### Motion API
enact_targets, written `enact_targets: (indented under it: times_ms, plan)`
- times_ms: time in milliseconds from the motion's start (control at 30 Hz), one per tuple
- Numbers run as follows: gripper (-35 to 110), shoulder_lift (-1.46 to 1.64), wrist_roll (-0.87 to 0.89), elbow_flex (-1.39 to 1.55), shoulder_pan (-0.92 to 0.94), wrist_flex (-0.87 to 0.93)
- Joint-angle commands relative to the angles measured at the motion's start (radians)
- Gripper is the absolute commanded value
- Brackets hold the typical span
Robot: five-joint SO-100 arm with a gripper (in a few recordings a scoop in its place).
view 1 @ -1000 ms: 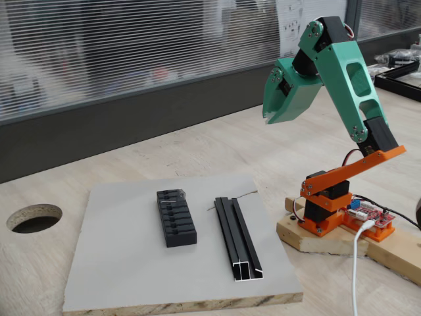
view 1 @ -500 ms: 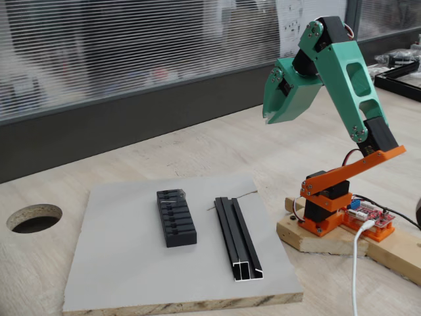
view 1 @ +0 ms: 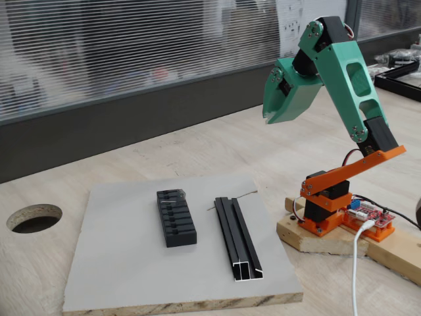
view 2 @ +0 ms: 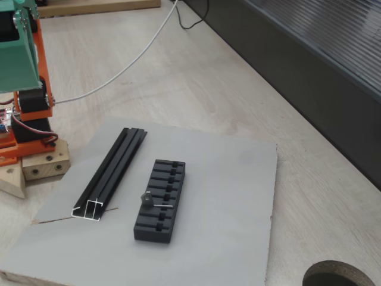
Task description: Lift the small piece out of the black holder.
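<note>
Small piece (view 2: 146,197) upright in black holder (view 2: 161,198); no legible writing; green hand (view 1: 268,118) aloft, grip state unclear.

The arm (view 1: 342,72) was built of teal-green plastic links with rounded cut-outs and small silver screws, joined by black servo blocks. Its base (view 1: 325,201) and lower bracket were orange. Red and black wires looped near the servos, a small red circuit board (view 1: 368,214) sat beside the base, and a white cable (view 1: 355,263) ran from it.
</note>
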Motion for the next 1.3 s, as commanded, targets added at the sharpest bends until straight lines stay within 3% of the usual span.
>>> enact_targets:
  times_ms: [0, 833, 1067, 1267]
  plan:
    - [1, 0.075, 0.006, -0.002, -0.006, 0.026]
    - [1, 0.072, 0.023, -0.002, -0.012, 0.015]
    - [1, 0.072, 0.319, -0.002, -0.041, 0.015]
    - [1, 0.031, 0.634, 0.0, -0.341, 0.014]
